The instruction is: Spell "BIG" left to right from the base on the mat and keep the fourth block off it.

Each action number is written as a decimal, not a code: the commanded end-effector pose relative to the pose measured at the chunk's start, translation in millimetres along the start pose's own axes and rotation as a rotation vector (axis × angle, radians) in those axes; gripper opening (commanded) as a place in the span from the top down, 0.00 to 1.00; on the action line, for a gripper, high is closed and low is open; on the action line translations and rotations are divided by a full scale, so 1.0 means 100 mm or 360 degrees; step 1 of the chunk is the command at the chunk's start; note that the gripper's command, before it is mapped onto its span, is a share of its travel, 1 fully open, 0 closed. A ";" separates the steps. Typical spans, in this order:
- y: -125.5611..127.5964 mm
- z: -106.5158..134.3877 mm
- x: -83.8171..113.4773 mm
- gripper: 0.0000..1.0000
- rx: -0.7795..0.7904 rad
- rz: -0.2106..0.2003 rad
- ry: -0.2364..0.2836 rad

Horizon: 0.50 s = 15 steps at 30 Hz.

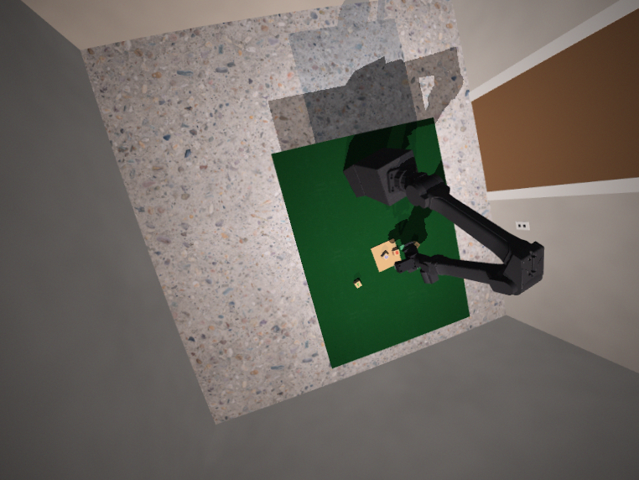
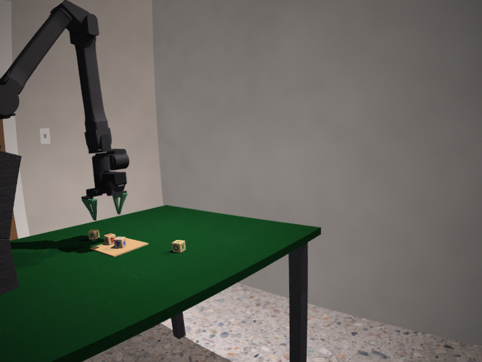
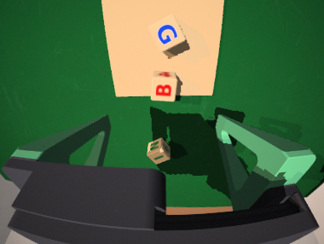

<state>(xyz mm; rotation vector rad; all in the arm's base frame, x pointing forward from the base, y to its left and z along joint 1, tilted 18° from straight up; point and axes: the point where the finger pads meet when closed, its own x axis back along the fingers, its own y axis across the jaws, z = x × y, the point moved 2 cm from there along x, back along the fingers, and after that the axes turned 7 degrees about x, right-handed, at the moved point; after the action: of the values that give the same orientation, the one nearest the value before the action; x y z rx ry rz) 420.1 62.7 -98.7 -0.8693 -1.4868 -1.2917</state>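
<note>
My gripper [image 2: 106, 216] [image 3: 163, 120] is open and empty, above the table beside the tan mat [image 1: 379, 266] [image 2: 136, 245] [image 3: 128, 51]. A block with a blue G on top [image 2: 119, 242] [image 3: 167, 35] sits on the mat, turned askew. The block with a red B on top [image 2: 109, 238] [image 3: 164, 90] sits at the mat's edge; whether it overhangs is unclear. A green-lettered block [image 2: 93, 234] [image 3: 159, 150] lies off the mat in shadow, showing an N and a bar-like mark. Another green-lettered block [image 1: 357, 284] [image 2: 178, 246], showing O and X, lies off the mat's other side.
The green table [image 1: 329, 206] [image 2: 233, 233] bears everything. The dark block-shaped base [image 1: 376, 178] stands on it, and the arm [image 1: 475, 219] [image 2: 91, 89] arches over. The gripper's shadow falls around the N block.
</note>
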 end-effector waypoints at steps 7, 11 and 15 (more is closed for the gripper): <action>0.04 -0.04 0.04 0.00 0.0452 -0.0016 -0.0007; 0.04 -0.03 0.03 0.00 0.0834 -0.0016 -0.0006; 0.04 -0.02 0.02 0.00 0.1144 -0.0013 -0.0007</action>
<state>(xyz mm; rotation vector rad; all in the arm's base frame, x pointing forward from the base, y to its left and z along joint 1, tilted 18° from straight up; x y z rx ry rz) 420.1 62.1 -98.8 -0.5506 -1.7029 -0.8658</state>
